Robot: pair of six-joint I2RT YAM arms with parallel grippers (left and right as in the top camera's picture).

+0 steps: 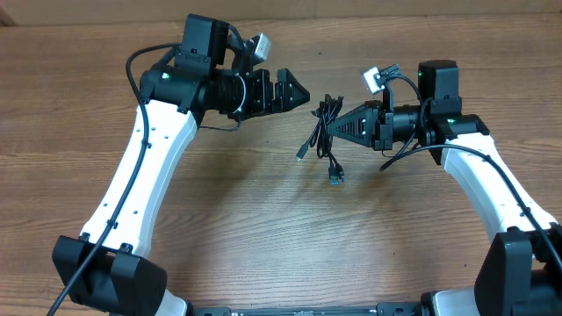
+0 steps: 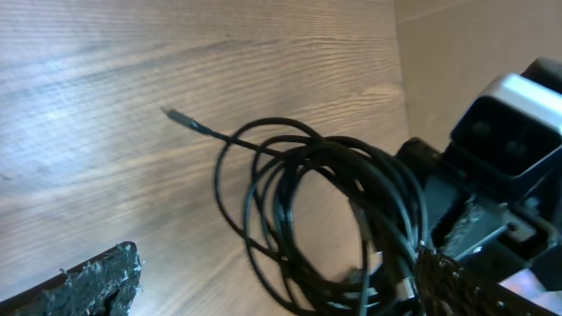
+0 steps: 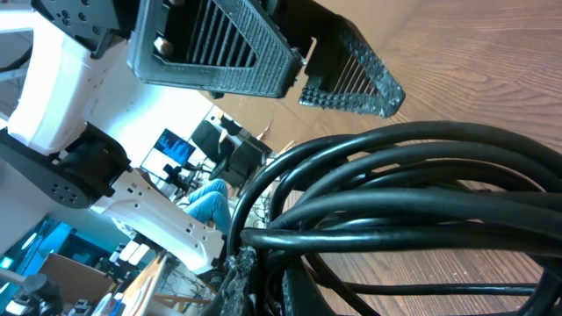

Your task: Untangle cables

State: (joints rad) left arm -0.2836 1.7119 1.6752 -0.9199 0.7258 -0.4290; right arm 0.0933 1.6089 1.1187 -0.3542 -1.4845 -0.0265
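My right claw (image 1: 332, 129) was clamped shut on a bundle of thin black cables (image 1: 323, 118) just right of the middle of the overhead frame, its pointed tip pushed into the loops. My left claw (image 1: 303, 89) hung in the upper middle of that frame with its jaws wide apart. It was near the bundle but touching nothing, and it faced the right claw across the wooden table (image 1: 219, 228).

From the gripped bundle three loose ends ran toward the bottom of the frame and hung in the air above the table. One finished in a plug (image 1: 300, 156) to the lower left of the bundle, the other two in plugs almost straight below it.

In the left wrist view the cables (image 2: 307, 202) showed as several overlapping loops across the centre and lower right, reaching the right claw at the right edge. One straight end stuck out toward the upper left and finished in a silver tip (image 2: 171, 114) over bare wood. One of my left claw's rough-faced fingers (image 2: 88, 285) filled the lower left corner and the other the lower right, well apart.

In the right wrist view the cables (image 3: 413, 184) filled the lower right of the frame, too close to count. They met at the right claw's own fingers (image 3: 235, 272) near the bottom, left of centre. The left claw's ribbed fingers (image 3: 211, 44) stood open along the top.
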